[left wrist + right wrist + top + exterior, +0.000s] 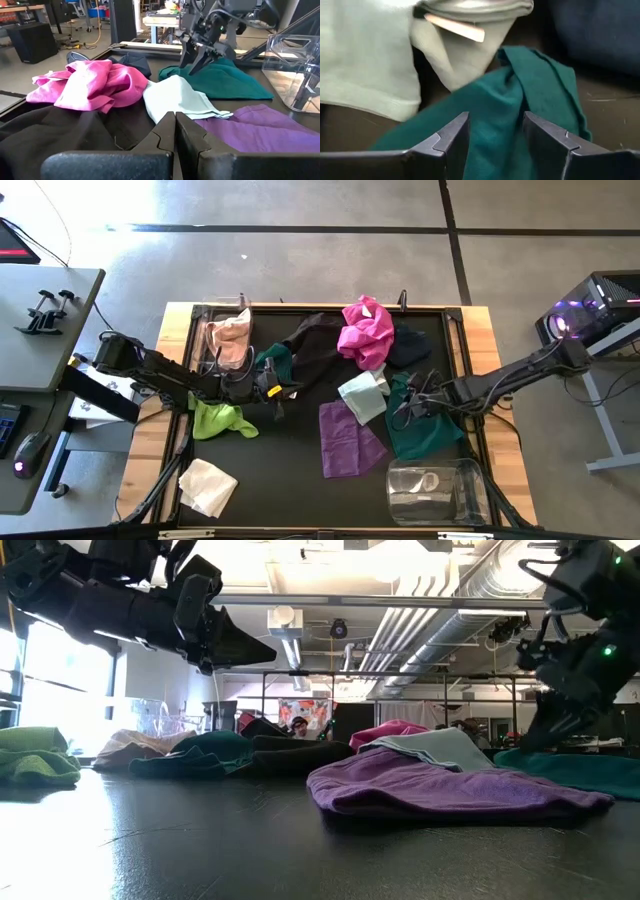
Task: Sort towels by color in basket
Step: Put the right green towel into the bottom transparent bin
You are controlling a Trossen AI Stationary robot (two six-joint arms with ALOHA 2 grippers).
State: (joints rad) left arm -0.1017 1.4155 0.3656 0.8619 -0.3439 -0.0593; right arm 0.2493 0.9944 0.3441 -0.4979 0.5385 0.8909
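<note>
Towels lie spread over the black mat: magenta (365,330), black (312,345), pale mint (362,395), purple (348,440), lime green (220,420), cream-white (207,485) and a dark teal-green one (425,435). A peach towel (233,340) lies in the clear basket (200,330) at the far left. My right gripper (495,132) is open and slants down over the teal-green towel (495,100), with a raised fold of it between the fingers. My left gripper (175,130) is shut and hangs above the mat by a second dark teal towel (275,365), holding nothing. My right gripper comes at the teal-green towel's far edge (200,75) from above, slanting down, a finger (452,135) on either side of a raised fold. Whether the fingers touch the cloth, I cannot tell. The towel lies rumpled on the mat.
A second clear basket (470,480) stands at the near right corner. A dark navy cloth (410,345) lies beyond the pale mint towel. A raised frame (470,360) edges the mat. Bare mat shows along the near middle.
</note>
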